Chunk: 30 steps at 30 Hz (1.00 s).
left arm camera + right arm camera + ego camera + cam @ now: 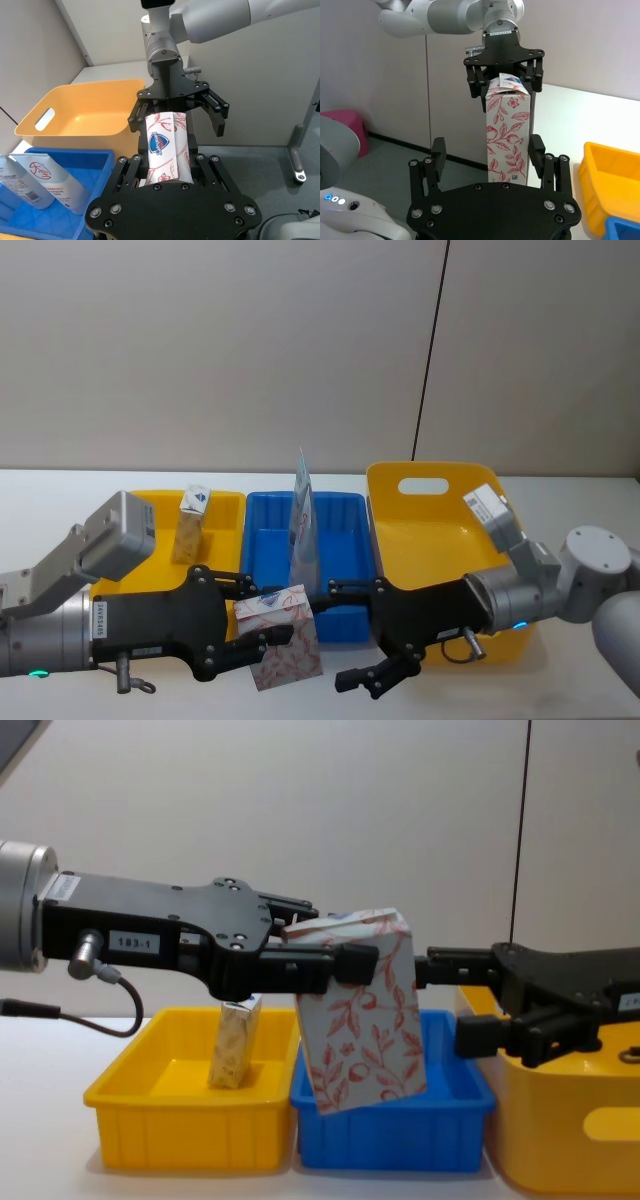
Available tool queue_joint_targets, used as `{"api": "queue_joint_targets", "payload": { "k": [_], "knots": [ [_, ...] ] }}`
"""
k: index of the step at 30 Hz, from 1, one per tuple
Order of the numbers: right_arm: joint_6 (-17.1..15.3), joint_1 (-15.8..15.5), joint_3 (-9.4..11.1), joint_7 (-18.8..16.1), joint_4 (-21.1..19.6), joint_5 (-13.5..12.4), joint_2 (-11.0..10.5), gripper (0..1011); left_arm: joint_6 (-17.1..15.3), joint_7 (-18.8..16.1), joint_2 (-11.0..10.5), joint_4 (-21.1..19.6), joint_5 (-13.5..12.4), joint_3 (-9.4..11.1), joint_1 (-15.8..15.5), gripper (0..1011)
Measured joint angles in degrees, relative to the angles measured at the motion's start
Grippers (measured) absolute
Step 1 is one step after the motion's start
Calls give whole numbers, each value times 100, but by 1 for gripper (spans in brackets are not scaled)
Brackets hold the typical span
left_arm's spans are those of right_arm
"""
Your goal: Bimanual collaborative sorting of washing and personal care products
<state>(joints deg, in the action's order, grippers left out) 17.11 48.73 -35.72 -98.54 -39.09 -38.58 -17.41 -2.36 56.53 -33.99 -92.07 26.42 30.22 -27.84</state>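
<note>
As we read across from the left, the left arm reaches in low over the white table (40, 1165), passing in front of the left yellow bin (180, 1135), where we see a small leaf-print second carton (192, 525) standing on end and leaning a little against the far wall. The left gripper (340, 962) is clamped on the upper part of a carton (365, 1025), white with red-pink leaves and a blue mark on its top face. Its fingers (355, 963) press on the carton's opposite sides, closed as far as its width allows. The carton hangs clear of the table, tilted with its bottom swung toward the right, and in the chest view it sits in front of the blue bin (400, 1140), about at the seam between that bin and the left yellow one. In the blue bin two tall tapered pale tubes stand upright near the middle. To the right of the carton we find the right gripper (440, 1005) facing the left one, its fingers spread wide and gripping nothing. Their tips lie just beside the carton's right side, one higher and one lower, and we cannot tell whether either touches it. Behind the right arm sits the larger right yellow bin (450, 525), touching the blue bin's right wall.
</note>
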Motion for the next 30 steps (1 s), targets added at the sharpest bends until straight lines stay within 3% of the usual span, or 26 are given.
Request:
{"api": "queue_joint_targets", "payload": {
  "k": [30],
  "knots": [
    [310, 278, -205, 109, 566, 31, 321, 1000, 0, 0, 0, 0, 0, -1, 0, 380]
  ]
}}
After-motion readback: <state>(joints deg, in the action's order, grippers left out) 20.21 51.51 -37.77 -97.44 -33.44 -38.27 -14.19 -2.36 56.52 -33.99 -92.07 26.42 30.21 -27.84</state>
